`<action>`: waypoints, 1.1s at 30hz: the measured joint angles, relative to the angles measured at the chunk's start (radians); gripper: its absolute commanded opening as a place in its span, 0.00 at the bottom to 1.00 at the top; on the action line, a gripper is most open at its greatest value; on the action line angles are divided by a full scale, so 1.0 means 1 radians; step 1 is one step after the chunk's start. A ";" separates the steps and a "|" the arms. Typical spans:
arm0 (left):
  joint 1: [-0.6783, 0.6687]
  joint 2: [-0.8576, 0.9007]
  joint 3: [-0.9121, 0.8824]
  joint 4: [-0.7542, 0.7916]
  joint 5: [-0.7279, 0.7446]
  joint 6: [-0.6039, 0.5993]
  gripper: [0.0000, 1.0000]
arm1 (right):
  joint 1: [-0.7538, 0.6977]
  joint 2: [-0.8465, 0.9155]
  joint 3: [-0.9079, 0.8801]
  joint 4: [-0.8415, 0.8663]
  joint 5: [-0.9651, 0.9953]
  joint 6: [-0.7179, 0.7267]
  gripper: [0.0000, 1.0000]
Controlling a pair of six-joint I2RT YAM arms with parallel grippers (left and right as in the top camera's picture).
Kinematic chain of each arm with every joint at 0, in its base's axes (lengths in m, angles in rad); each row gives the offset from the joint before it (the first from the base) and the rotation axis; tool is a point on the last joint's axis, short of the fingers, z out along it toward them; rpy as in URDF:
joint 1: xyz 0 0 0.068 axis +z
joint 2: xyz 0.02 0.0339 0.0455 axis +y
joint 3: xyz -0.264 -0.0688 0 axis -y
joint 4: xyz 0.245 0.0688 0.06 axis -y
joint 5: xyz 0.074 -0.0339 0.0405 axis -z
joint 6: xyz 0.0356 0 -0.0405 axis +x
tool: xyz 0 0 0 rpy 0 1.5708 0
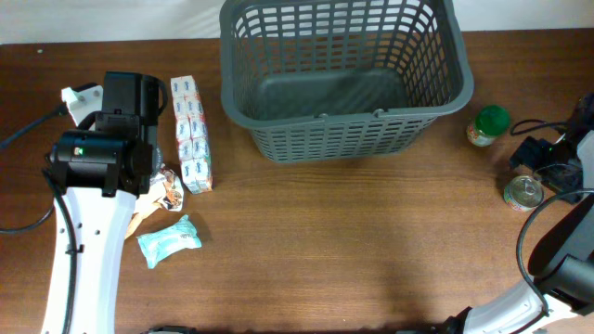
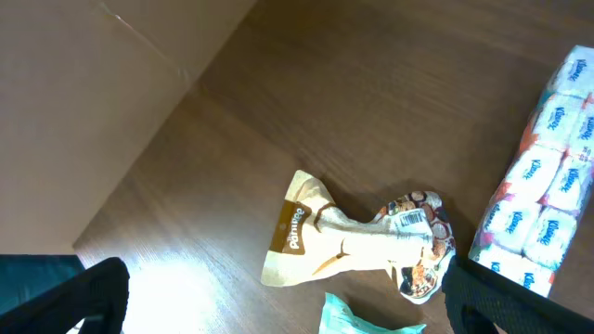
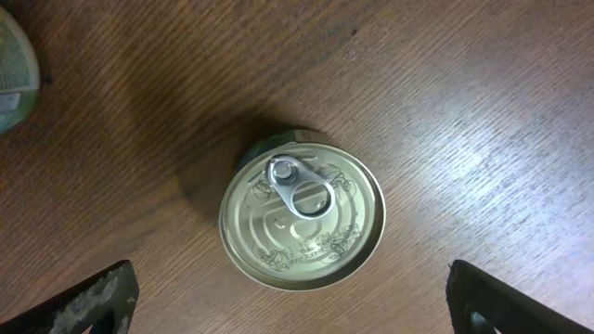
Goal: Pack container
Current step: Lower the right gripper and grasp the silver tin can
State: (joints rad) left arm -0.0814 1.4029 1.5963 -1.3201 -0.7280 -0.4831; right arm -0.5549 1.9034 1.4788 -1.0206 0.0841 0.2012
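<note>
The container, a large dark grey lattice basket [image 1: 334, 139], stands empty at the back centre of the table. My left gripper [image 2: 288, 311] is open and empty, hovering over a tan and white snack pouch [image 2: 353, 246] and a teal wipes pack [image 2: 362, 317]. In the overhead view the pouch [image 1: 167, 190] and the teal pack [image 1: 170, 239] lie by the left arm. My right gripper [image 3: 297, 311] is open and empty, straddling a silver pull-tab tin can [image 3: 302, 218] from above. The can [image 1: 524, 191] sits at the far right.
A long multipack of tissues [image 1: 192, 134] lies left of the basket and also shows in the left wrist view [image 2: 543, 204]. A green-lidded jar [image 1: 488, 125] stands right of the basket, just behind the can; its edge shows in the right wrist view [image 3: 14, 65].
</note>
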 measured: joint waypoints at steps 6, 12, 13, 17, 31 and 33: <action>0.000 0.000 0.000 0.000 0.000 0.000 1.00 | 0.000 0.000 0.000 0.002 -0.007 -0.002 0.99; 0.000 0.000 0.000 0.000 0.000 0.000 1.00 | 0.000 0.001 0.000 0.004 -0.008 0.005 0.99; 0.000 0.000 0.000 0.000 0.000 0.000 1.00 | 0.000 0.004 0.000 0.004 -0.008 0.005 0.99; 0.000 0.000 0.000 0.000 0.000 0.000 1.00 | 0.000 0.027 0.000 0.004 -0.015 0.001 0.99; 0.000 0.000 0.000 0.000 0.000 0.000 1.00 | -0.001 0.058 -0.005 0.024 -0.023 -0.019 0.99; 0.000 0.000 0.000 0.000 0.000 0.000 1.00 | -0.001 0.070 -0.005 0.024 -0.022 -0.018 0.99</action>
State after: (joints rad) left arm -0.0814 1.4029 1.5963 -1.3205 -0.7280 -0.4831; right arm -0.5556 1.9732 1.4734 -0.9970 0.0620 0.1829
